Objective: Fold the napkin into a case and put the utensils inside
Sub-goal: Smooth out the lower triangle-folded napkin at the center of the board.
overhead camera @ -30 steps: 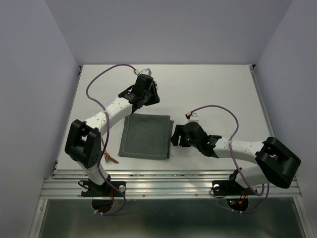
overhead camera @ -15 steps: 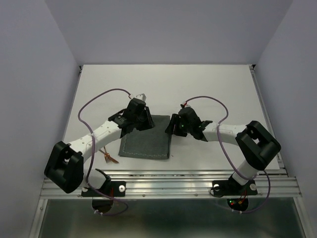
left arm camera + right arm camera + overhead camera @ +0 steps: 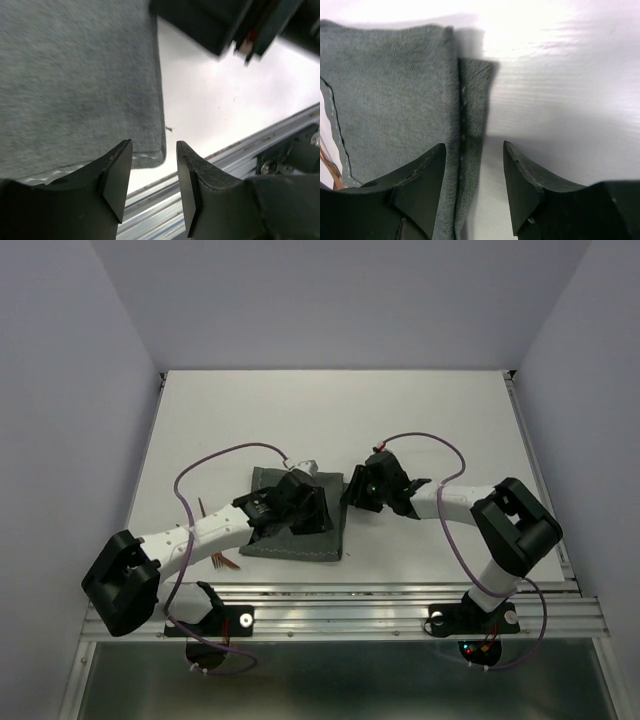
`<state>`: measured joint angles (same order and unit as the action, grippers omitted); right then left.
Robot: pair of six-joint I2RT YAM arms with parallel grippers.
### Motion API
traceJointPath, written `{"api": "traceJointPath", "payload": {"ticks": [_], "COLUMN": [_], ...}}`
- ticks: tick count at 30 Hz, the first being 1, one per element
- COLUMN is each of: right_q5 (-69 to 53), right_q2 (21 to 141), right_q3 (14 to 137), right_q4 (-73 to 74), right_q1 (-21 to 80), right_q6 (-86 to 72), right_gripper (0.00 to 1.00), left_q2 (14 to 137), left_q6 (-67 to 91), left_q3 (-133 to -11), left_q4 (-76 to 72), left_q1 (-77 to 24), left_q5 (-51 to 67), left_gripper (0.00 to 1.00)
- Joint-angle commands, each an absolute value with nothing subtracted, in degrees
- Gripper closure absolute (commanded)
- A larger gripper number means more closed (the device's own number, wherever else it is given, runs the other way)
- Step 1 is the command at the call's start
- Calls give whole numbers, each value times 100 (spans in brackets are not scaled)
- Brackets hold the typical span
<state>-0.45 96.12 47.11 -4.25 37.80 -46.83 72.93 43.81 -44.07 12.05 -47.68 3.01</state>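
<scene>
light: bright, even, overhead | glare: table [image 3: 560, 60] washed white | shadows: soft | blur: napkin [image 3: 75, 75] smeared, left wrist

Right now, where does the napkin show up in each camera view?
Top: napkin centre-left, partly under the left arm.
Left wrist: napkin fills the upper left.
Right wrist: napkin covers the left half.
Shared landmark: its right edge against the white table.
</scene>
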Motion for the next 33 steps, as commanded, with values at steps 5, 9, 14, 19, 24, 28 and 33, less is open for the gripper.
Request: {"api": "traceJointPath", "payload": {"ticks": [5,9,14,19,24,28,33], "right_q5": [-132,-219,-360,-352,-334,-334,-255], "right_q2": [9404,9492,9817,10037,10221,10362,10494], "right_q3": [4887,4930,5176,5300,5449,5546,5634], "right_q4": [-273,-211,-27,-18,-17,-18,166], "right_q1": [3375,3322,3322,3322,3322,3322,3322], "right_q6": [-4430,-4368,-4298,-4254,-4201,-4184,-4148], "right_gripper": [46,48,50,53,54,57,60], "left_q2": [7909,8305,8657,8745,8815,8851,8815], "left_q6": [4895,4983,5001,5045,5036,5036,4983], "left_q3": [-4745,-4878,-5018,-5071,-5054,-5010,-4992], "left_q4": [1336,1380,1310,1371,1406,1389,1424], "left_q1": [-5607,-5801,-5810,-5810,-5810,-5810,-5810], "left_q5": [-290,-430,-510,-641,-677,-685,-756], "left_gripper": [50,56,64,71,76,77,59]}}
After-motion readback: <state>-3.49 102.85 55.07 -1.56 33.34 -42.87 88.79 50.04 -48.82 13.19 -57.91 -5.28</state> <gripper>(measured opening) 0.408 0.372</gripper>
